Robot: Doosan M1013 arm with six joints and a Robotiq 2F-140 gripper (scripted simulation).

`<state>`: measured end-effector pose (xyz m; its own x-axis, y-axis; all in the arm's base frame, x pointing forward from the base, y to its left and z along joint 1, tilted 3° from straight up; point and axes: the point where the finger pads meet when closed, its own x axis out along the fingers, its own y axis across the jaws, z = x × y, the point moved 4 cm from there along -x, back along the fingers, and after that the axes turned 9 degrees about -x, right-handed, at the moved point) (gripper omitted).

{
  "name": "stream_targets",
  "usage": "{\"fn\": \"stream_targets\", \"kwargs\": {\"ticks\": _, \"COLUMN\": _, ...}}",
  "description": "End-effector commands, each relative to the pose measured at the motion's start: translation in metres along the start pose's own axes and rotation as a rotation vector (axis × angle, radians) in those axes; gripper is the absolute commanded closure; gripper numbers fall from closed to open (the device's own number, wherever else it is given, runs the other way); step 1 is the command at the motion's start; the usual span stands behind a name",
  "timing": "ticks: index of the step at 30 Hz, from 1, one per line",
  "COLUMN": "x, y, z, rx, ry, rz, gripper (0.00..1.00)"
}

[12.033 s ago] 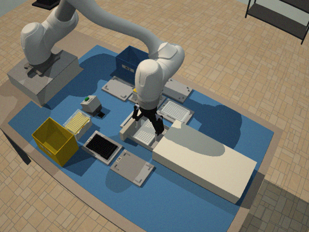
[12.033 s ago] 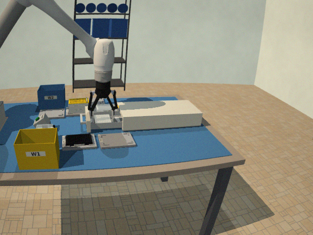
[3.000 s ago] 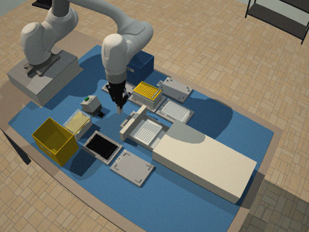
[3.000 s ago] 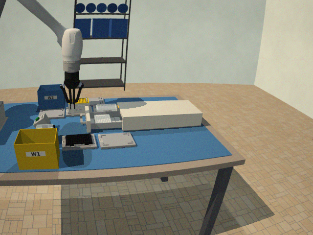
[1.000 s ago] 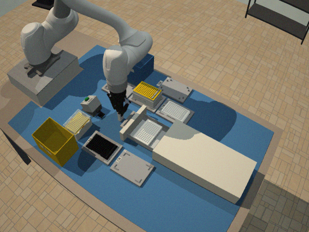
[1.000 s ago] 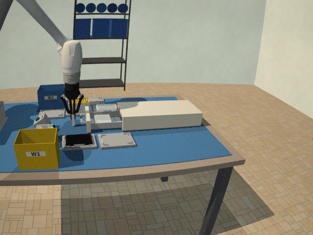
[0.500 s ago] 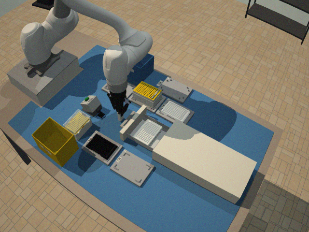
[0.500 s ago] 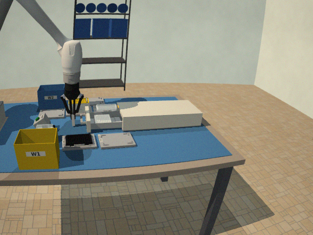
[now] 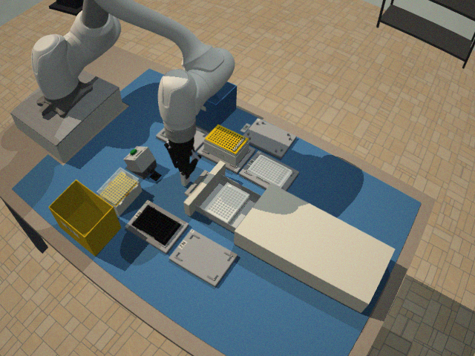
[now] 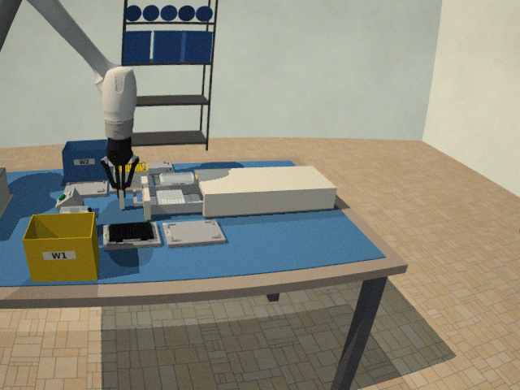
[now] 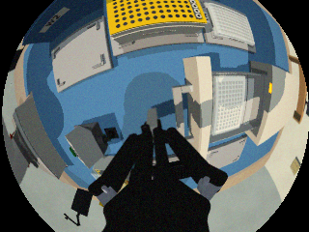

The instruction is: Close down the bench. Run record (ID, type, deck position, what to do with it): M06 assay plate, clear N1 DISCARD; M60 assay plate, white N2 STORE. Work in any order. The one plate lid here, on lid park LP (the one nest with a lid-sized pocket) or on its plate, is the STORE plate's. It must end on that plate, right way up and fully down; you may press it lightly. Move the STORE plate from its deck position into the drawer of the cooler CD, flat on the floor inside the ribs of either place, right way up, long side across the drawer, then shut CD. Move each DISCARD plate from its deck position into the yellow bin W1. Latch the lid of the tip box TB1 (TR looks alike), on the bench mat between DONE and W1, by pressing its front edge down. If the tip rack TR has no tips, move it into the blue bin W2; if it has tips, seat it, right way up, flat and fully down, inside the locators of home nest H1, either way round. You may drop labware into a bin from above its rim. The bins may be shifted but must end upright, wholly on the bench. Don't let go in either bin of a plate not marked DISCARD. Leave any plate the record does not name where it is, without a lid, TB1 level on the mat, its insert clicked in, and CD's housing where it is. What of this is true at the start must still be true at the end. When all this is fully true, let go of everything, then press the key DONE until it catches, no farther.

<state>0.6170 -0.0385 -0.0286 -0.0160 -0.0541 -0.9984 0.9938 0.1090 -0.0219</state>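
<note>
Hanging with its fingers pinched together on nothing, the gripper (image 9: 186, 176) sits left of centre in the top view, just beside the cream front of the open drawer (image 9: 202, 188), where the white plate (image 9: 227, 202) already lies. A shove from here looks like the next job, and the risk I see is a glancing contact: the narrow tips could slide off the front panel, skew the drawer, or nudge the cooler box (image 9: 314, 253) itself. The yellow bin (image 9: 82, 216) stands at lower left, well apart. All of it rests on a blue mat (image 9: 268, 322) over a brown table, on a tan brick-pattern floor, with a dark shelf rack (image 10: 211, 84) against the pale wall.
</note>
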Motion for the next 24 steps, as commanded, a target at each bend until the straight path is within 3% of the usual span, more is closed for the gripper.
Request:
{"fn": "stream_targets", "kwargs": {"ticks": 1, "x": 0.000, "y": 0.000, "z": 0.000, "rx": 0.000, "ry": 0.000, "rz": 0.000, "gripper": 1.00}}
{"fn": "stream_targets", "kwargs": {"ticks": 24, "x": 0.000, "y": 0.028, "z": 0.004, "rx": 0.000, "ry": 0.000, "rz": 0.000, "gripper": 1.00}}
